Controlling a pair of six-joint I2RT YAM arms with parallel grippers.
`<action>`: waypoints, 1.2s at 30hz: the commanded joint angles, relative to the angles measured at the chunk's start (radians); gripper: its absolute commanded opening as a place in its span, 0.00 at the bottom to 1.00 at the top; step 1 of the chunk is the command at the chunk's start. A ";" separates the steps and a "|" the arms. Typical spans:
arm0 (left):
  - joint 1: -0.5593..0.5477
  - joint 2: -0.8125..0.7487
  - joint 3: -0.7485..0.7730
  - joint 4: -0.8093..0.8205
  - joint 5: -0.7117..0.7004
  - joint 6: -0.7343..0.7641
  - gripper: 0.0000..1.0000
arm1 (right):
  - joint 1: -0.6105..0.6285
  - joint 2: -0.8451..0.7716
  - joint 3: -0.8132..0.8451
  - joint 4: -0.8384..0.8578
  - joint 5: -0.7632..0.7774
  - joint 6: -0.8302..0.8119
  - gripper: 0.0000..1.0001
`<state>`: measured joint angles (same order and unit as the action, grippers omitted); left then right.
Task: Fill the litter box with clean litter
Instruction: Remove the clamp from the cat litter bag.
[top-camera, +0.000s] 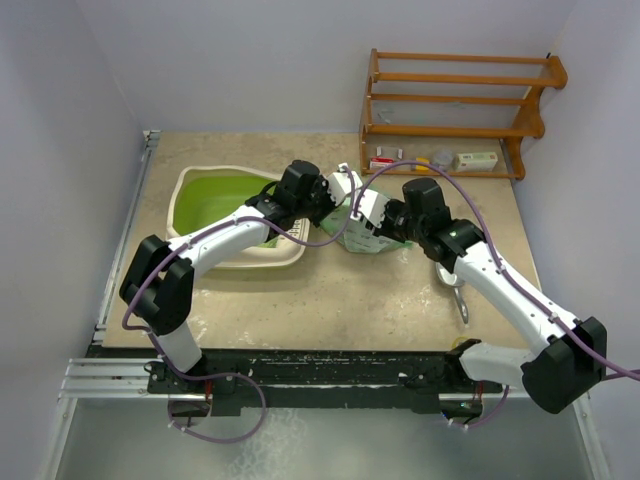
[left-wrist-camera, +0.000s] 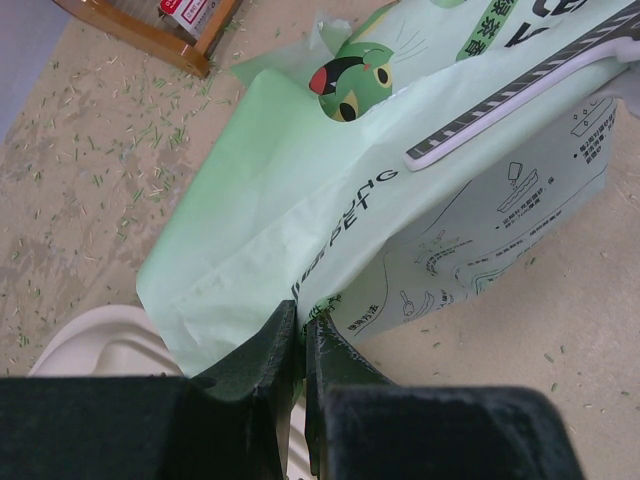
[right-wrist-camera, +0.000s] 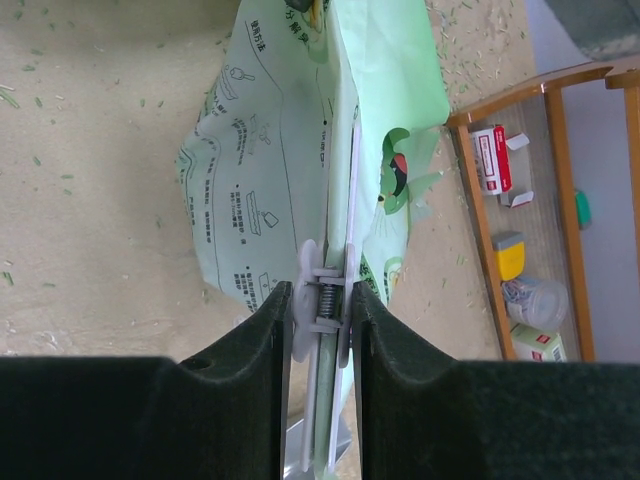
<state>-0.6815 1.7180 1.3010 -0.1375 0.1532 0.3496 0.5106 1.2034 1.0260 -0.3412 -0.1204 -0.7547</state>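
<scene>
Left gripper (left-wrist-camera: 303, 328) pinches the green bag (left-wrist-camera: 300, 190), right gripper (right-wrist-camera: 320, 296) squeezes its clip (right-wrist-camera: 311, 266), beside the cream, green-lined litter box (top-camera: 250, 260)

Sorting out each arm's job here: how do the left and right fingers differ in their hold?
The left fingers pinch bare bag plastic, almost touching each other; the right fingers stand wider, pressed on a white spring clip. The left fingers come from the litter box side, the right fingers from the opposite side. Both hold the same pale green bag.
</scene>
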 joint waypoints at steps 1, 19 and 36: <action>-0.005 -0.009 0.052 0.042 0.022 -0.003 0.03 | 0.006 -0.023 0.025 0.037 0.047 0.051 0.00; -0.005 -0.019 0.044 0.044 0.027 -0.012 0.03 | 0.003 -0.072 0.039 0.018 0.071 0.146 0.00; -0.007 -0.024 0.037 0.048 0.022 -0.017 0.03 | -0.012 -0.142 0.094 0.005 0.224 0.214 0.00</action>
<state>-0.6823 1.7184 1.3018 -0.1356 0.1535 0.3332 0.5117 1.1271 1.0393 -0.3912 -0.0296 -0.5880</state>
